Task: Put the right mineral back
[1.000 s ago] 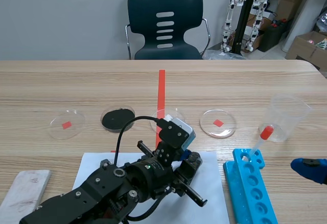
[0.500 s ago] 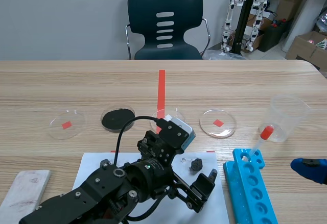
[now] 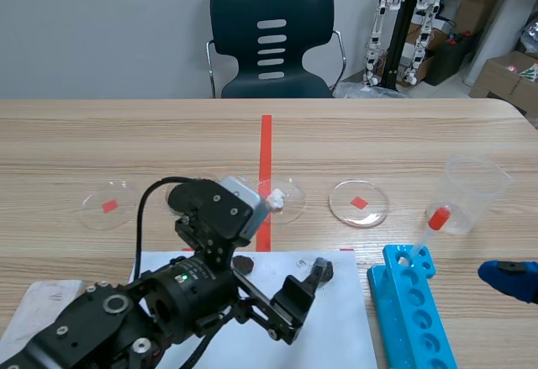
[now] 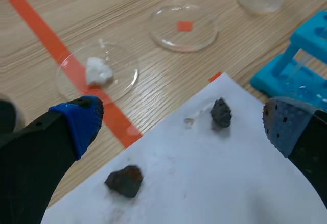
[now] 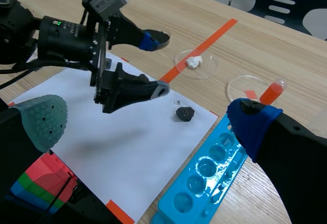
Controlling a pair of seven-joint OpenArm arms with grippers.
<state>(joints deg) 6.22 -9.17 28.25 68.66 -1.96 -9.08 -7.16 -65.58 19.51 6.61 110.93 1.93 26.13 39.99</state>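
Note:
A dark grey mineral (image 3: 324,268) (image 4: 220,113) (image 5: 185,114) lies free on the white paper (image 3: 336,335), near its far right corner. A brown mineral (image 3: 244,261) (image 4: 125,179) lies on the paper further left. My left gripper (image 3: 284,255) (image 4: 181,124) (image 5: 159,63) hangs open above the paper with nothing between its fingers; both minerals lie below and between them. A white mineral (image 3: 275,197) (image 4: 98,71) sits in a petri dish (image 4: 125,63) on the red line. The petri dish (image 3: 359,203) (image 4: 183,26) to its right holds only a red mark. My right gripper (image 5: 148,113) stands open at the near right.
A blue tube rack (image 3: 412,310) (image 5: 204,178) stands right of the paper with a red-bulbed dropper (image 3: 433,222) in it. A clear beaker (image 3: 472,191) is behind it. A dish of black powder (image 3: 187,194) and another marked dish (image 3: 109,203) lie at the left. A grey slab (image 3: 38,310) is at the near left.
My left gripper opened and let go of the dark grey mineral, which now lies on the paper. The arm then drew back to the left. The right arm stayed still.

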